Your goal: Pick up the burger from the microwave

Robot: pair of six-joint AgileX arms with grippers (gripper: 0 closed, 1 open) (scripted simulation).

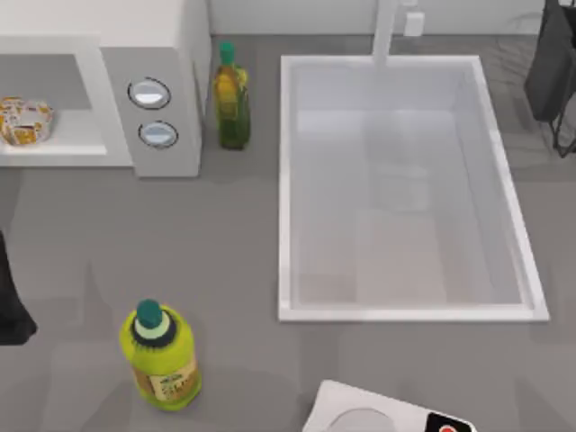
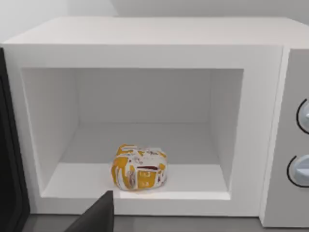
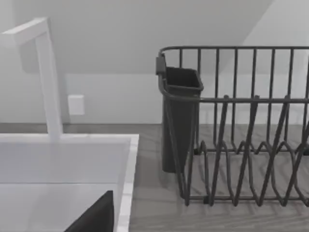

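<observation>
The burger point(image 1: 22, 121), a small orange-yellow and white patterned lump, sits on the floor of the microwave point(image 1: 153, 54) at the table's far left. In the left wrist view the burger point(image 2: 139, 167) lies near the front edge of the cavity of the microwave point(image 2: 145, 34), left of centre. The microwave's dark door point(image 2: 9, 145) stands swung open. A dark part of my left gripper point(image 2: 94, 217) shows in front of the cavity, short of the burger and apart from it. My left arm point(image 1: 11, 306) is at the table's left edge. A dark part of my right gripper point(image 3: 94, 217) shows at the bottom of the right wrist view.
A white sink basin point(image 1: 405, 306) with a faucet point(image 1: 387, 27) fills the middle right. An oil bottle point(image 1: 231, 99) stands right of the microwave. A yellow-green bottle with a green cap point(image 1: 160, 355) stands near the front left. A dark dish rack point(image 3: 241, 130) stands at the far right, and a white device point(image 1: 378, 414) lies at the front edge.
</observation>
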